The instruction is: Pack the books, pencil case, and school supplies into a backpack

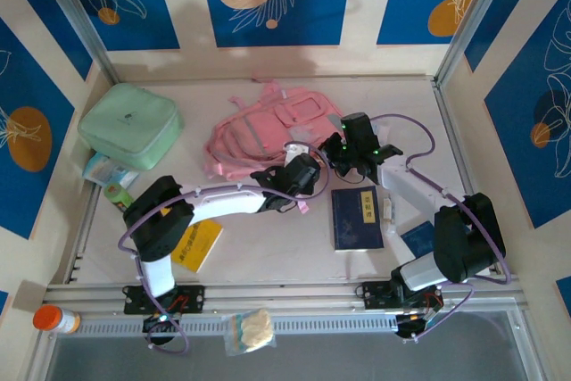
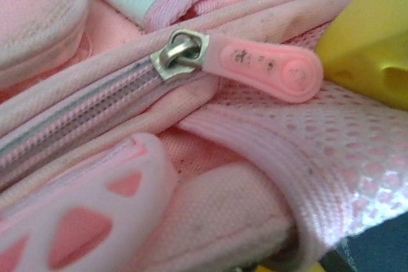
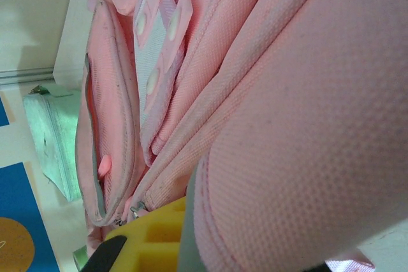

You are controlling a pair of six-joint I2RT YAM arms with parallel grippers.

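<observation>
Backpack [image 1: 268, 131] lies flat on worktop in top view, left hand [image 1: 302, 176] and right hand [image 1: 343, 153] at its near edge. Yellow book [image 1: 198, 245] and navy book [image 1: 357, 218] lie unpacked.
Left wrist: zip pull [image 2: 264, 68] close up, zipper looks closed; left hand's grip cannot be told.
Right wrist: right hand seems clamped on backpack fabric.

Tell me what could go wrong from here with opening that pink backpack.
1. The zipper pull lies beside a yellow finger of the left pincer, not clearly between the fingers; closing may catch mesh instead.
2. The right pincer, shut, seems to pinch the soft backpack; if that fabric slips, the bag may drag rather than unzip.
3. The navy book lies close to both pincers and might get nudged.
</observation>
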